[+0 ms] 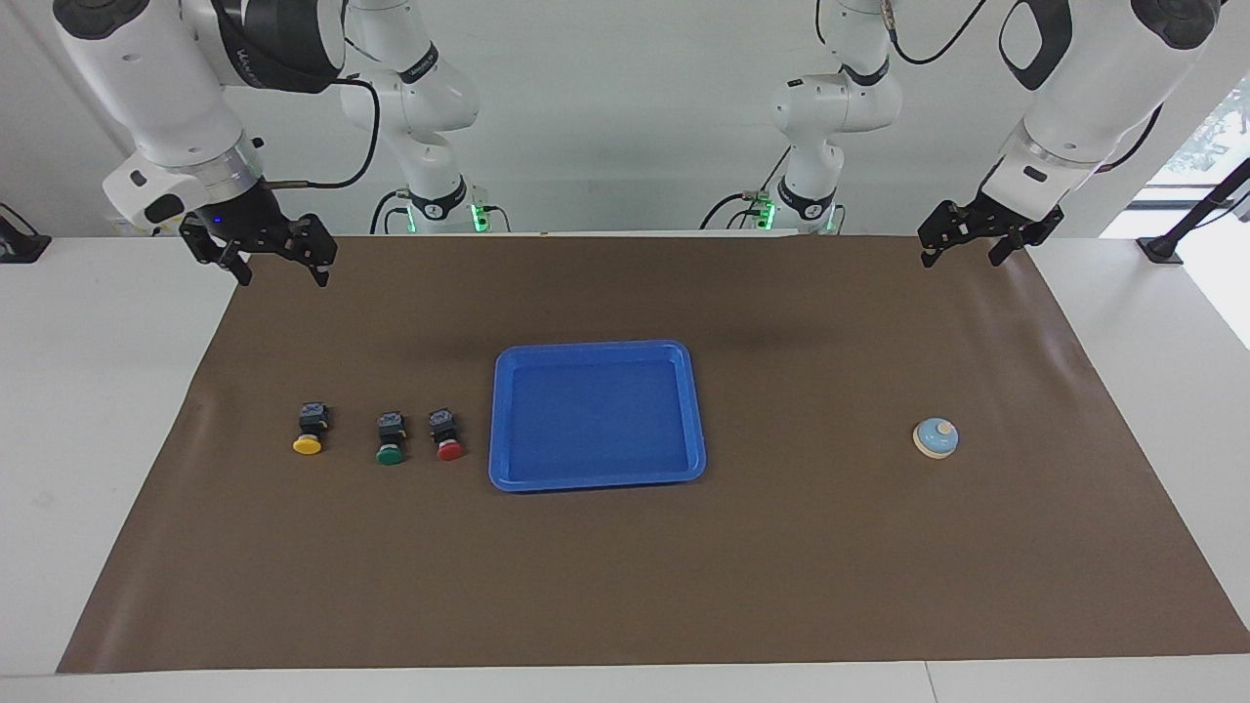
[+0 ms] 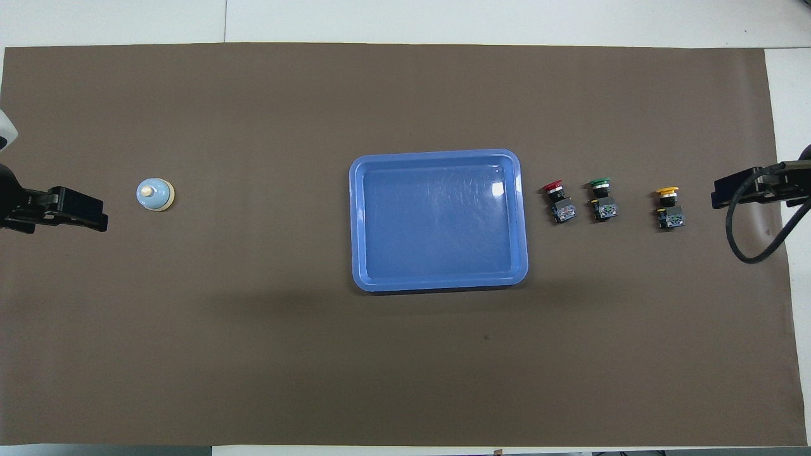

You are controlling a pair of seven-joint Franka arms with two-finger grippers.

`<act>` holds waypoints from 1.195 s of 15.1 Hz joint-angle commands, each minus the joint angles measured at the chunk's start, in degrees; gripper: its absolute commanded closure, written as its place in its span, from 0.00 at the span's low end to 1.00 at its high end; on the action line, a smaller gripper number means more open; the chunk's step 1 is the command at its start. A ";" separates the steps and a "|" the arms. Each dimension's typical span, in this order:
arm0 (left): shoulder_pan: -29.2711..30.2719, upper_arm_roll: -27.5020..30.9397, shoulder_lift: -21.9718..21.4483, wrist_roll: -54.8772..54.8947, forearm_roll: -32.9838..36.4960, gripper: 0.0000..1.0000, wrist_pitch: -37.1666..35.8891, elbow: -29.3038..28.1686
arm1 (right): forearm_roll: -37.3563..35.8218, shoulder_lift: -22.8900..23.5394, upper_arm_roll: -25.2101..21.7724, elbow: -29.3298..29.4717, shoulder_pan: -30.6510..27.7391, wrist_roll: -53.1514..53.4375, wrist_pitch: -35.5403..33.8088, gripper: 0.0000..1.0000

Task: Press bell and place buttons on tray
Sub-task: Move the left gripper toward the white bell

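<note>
Tray [image 1: 597, 353]: lying flat at the middle of the brown mat [image 1: 625, 586], nothing resting in it.
Bell [image 1: 936, 437]: sitting upright on the mat toward the left arm's end of the table, well apart from the tray, with nothing touching it.
Yellow button [image 1: 309, 430]: lying on its side toward the right arm's end, the one of the three standing farthest from the tray.
Green button [image 1: 391, 438]: lying on its side between the yellow and the red one.
Red button [image 1: 447, 434]: lying on its side just beside the tray, not touching its rim.
Button caps: all three are pointing away from the robots; markings on the black bodies are too small to make out.
Left gripper [image 1: 967, 251]: hanging in the air over the middle of the mat's left end, fingers spread wide and holding nothing; in the overhead view it is showing only as a dark bar cut off by the picture's edge.
Right gripper [image 1: 281, 271]: hanging over the middle of the opposite end, fingers likewise spread and carrying nothing; from above only part of it and a looping cable [image 2: 754, 221] are showing.
Arms: both are waiting, their upper parts running out of the top of the facing view.
</note>
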 commanded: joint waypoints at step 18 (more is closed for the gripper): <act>-0.38 3.68 4.06 0.01 0.96 1.00 11.20 -3.88 | 0.81 -0.93 0.04 -0.83 -0.22 -1.64 0.17 0.00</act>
